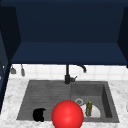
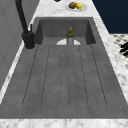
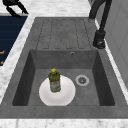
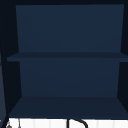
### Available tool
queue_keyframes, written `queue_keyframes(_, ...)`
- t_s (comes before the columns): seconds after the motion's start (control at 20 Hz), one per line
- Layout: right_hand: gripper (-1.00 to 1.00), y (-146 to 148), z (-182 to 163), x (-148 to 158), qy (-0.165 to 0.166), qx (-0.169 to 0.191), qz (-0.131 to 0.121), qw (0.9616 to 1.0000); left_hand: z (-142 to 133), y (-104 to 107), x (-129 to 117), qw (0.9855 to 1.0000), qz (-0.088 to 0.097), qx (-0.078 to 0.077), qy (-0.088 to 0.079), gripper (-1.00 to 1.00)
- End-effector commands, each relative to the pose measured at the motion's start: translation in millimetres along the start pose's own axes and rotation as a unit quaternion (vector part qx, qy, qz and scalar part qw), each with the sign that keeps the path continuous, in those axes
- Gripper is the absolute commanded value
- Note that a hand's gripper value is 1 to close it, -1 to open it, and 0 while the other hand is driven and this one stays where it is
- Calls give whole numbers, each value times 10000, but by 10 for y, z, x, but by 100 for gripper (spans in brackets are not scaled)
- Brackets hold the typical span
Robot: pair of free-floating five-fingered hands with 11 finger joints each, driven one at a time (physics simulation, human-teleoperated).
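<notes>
Sink (image 1: 30, 100) inventory. Red ball (image 1: 67, 115): in the air in front of the sink, centre. Left hand (image 1: 39, 114): just left of the ball, short of the drainboard's near edge, fingers curled, holding nothing. Bottle (image 1: 89, 108): upright on a white plate (image 1: 96, 113) in the basin, right of the ball. Faucet (image 1: 68, 75): at the far rim.

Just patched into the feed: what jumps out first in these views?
A big red ball hangs front and centre in front of the sink in the front view. Behind it, a small green bottle stands upright on a white plate in the basin, beside the drain. A black hand shows in front of the sink's ribbed draining board.
</notes>
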Motion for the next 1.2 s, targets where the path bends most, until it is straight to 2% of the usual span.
queue_keyframes(0.0,-100,23,-35,-57,319,287,622,9971,0,0,0,10000,0,0,0,0)
queue_keyframes(0.45,-100,82,-235,-285,808,534,947,9908,0,0,0,10000,0,0,0,0)
queue_keyframes(0.8,-100,38,-541,-494,797,471,1075,9899,0,0,0,10000,0,0,0,0)
queue_keyframes(1.15,-100,-2,-812,-674,1004,498,1132,9872,0,0,0,10000,0,0,0,0)
